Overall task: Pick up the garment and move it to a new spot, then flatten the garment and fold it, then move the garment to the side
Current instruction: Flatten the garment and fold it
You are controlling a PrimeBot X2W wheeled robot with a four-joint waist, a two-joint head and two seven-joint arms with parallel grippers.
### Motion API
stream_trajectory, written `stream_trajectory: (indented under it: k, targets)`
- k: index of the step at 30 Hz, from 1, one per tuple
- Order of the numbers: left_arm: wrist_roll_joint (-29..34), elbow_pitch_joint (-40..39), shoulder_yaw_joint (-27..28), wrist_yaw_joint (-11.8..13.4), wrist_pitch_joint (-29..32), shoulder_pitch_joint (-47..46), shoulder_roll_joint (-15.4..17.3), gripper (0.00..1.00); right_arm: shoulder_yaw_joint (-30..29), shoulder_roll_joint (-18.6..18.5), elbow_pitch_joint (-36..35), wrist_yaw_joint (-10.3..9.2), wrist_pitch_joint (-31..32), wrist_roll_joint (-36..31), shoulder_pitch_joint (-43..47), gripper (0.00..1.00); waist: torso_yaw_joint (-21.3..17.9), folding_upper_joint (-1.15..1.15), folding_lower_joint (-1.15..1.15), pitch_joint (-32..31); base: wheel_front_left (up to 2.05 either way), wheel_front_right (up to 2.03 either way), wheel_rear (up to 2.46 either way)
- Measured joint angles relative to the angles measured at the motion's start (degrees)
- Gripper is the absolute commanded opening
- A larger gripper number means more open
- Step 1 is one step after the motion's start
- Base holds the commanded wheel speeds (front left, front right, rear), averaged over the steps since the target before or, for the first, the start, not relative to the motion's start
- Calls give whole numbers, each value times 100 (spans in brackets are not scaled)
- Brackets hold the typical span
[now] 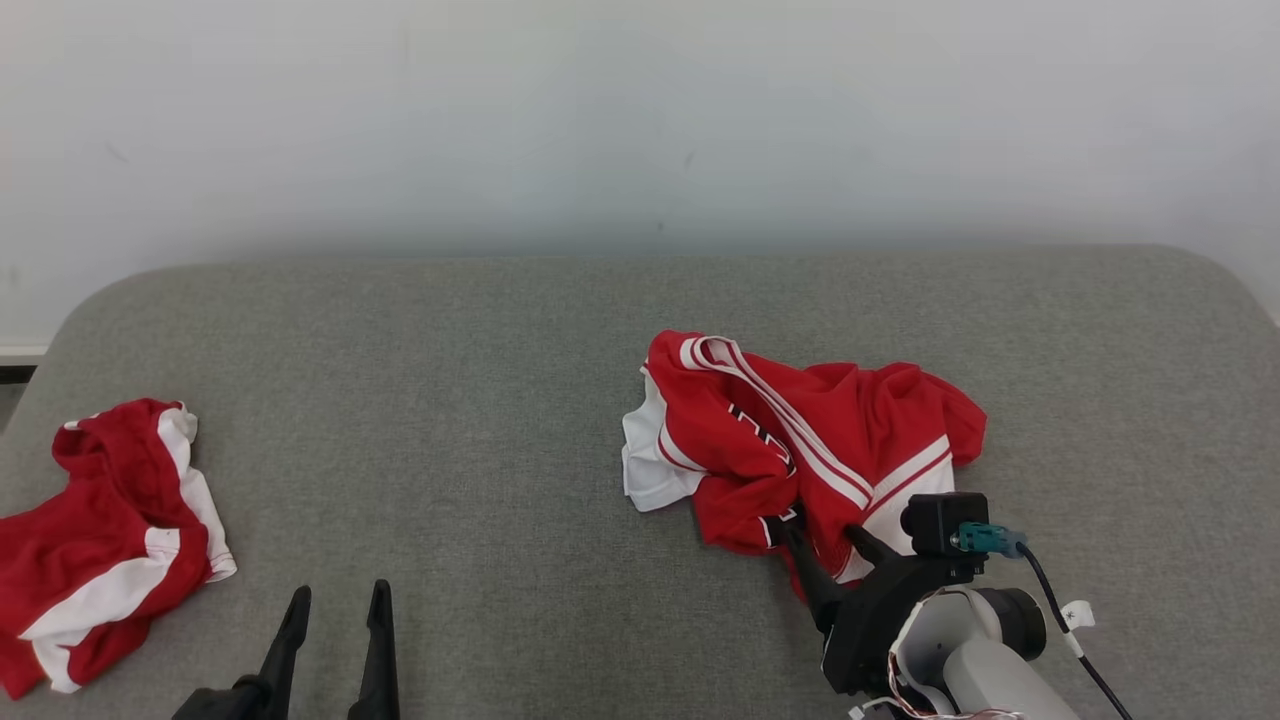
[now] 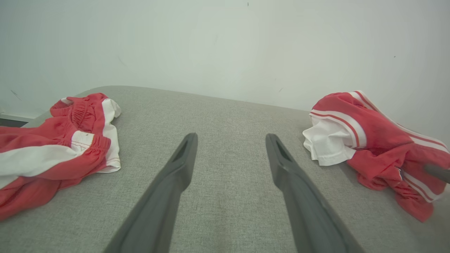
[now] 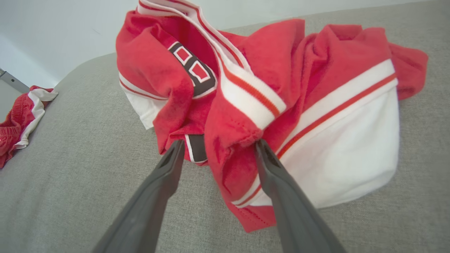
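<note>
The garment (image 1: 800, 440) is a crumpled red and white jersey lying right of centre on the grey cushion; it also shows in the left wrist view (image 2: 372, 140) and the right wrist view (image 3: 267, 88). My right gripper (image 1: 830, 530) stands open at the jersey's near edge, and a red fold of cloth lies between its spread fingers (image 3: 218, 147). Down at the lower left, my left gripper (image 1: 335, 600) is open over bare cushion, apart from any cloth (image 2: 230, 138).
A second red and white garment (image 1: 100, 540) lies bunched at the cushion's left edge (image 2: 52, 147). The grey cushion (image 1: 450, 400) runs wide, with a pale wall behind it. Bare fabric stretches between the two garments.
</note>
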Motion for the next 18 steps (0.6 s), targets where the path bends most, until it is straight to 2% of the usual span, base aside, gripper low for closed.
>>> stream_trajectory:
  k: [5,6,7,13,16,18]
  targets:
    - [-40,1,-41,2,0,-12,0,100,237,-2,419,0,-286,162,-276,100,81,0,0,37,0,0,0]
    - [-40,1,-46,3,0,-13,0,100,281,-1,493,0,-369,162,-343,42,92,0,0,41,0,0,0]
    - [-41,2,-47,3,0,-14,0,100,334,-3,556,0,-441,162,-409,0,103,0,0,44,0,0,0]
    - [-45,21,-76,12,0,-33,0,100,689,-10,589,0,-888,130,-771,0,136,0,0,28,0,0,0]
    - [-65,15,-63,53,0,-32,-1,100,1073,-8,207,0,-909,589,-917,0,112,0,0,13,0,0,0]
    - [-82,3,-37,56,0,-29,0,100,1332,-8,-189,0,-912,1195,-1122,0,69,0,0,13,0,0,0]
